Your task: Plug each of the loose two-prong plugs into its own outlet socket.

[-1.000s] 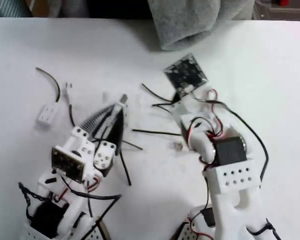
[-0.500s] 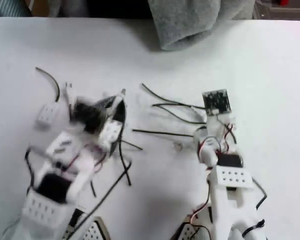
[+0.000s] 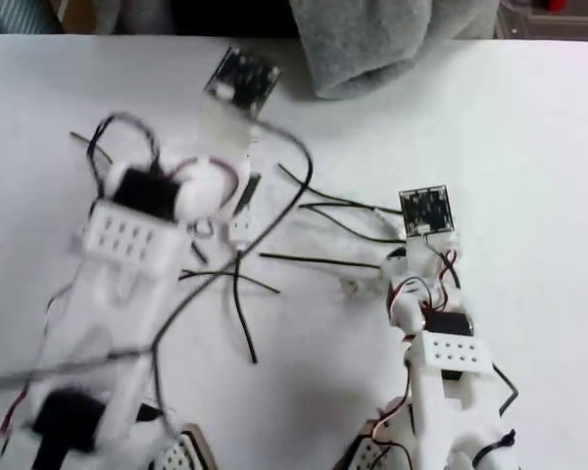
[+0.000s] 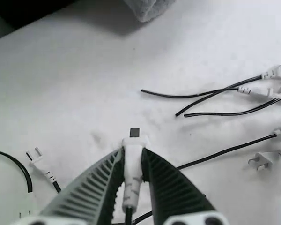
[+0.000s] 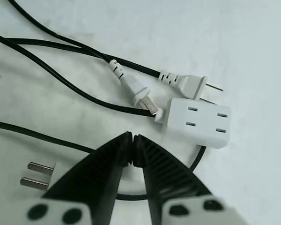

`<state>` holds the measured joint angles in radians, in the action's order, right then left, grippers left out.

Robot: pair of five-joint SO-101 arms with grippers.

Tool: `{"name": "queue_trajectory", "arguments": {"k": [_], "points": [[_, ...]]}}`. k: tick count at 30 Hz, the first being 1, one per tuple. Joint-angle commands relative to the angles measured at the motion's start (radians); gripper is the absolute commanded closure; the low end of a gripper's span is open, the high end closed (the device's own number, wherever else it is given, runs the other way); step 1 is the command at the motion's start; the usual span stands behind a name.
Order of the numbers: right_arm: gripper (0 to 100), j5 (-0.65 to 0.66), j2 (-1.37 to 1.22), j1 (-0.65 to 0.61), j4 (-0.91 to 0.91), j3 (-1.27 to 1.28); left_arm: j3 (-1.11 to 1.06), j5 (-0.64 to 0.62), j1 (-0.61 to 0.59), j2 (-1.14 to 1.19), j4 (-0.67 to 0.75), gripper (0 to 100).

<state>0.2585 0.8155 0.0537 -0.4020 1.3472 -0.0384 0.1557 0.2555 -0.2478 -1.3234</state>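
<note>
The left pincer (image 4: 132,152) grips a white plug (image 4: 131,174), above the surface (image 4: 84,70) toward 11 o'clock. The right pincer (image 5: 131,143), at 3 o'clock, is closed on nothing; just beside it lie an outlet socket (image 5: 196,121) and a loose plug (image 5: 185,83).

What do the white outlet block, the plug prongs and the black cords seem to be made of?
The outlet block looks like moulded white plastic, smooth and matt, with crisp slot edges. The plug prongs look like bare metal: grey with a dull shine. The black cords seem sheathed in rubber or vinyl, as they bend in loose curves; which of the two I cannot tell.
</note>
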Motion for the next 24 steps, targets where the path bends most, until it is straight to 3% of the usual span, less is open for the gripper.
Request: {"name": "queue_trajectory", "arguments": {"k": [1, 6, 14, 24], "points": [[98.1, 0.009, 0.004, 0.013, 0.019, -0.008, 0.272, -0.049, -0.028, 0.226, -0.14, 98], [98.1, 0.009, 0.007, 0.013, 0.019, -0.008, 0.568, -0.077, -0.021, 0.507, -0.299, 98], [98.1, 0.006, 0.008, 0.013, 0.021, -0.008, 0.934, -0.242, -0.03, 0.869, -0.443, 98], [98.1, 0.005, 0.002, 0.012, 0.044, -0.005, 1.03, -0.586, -0.097, 1.036, -0.457, 98]]}}
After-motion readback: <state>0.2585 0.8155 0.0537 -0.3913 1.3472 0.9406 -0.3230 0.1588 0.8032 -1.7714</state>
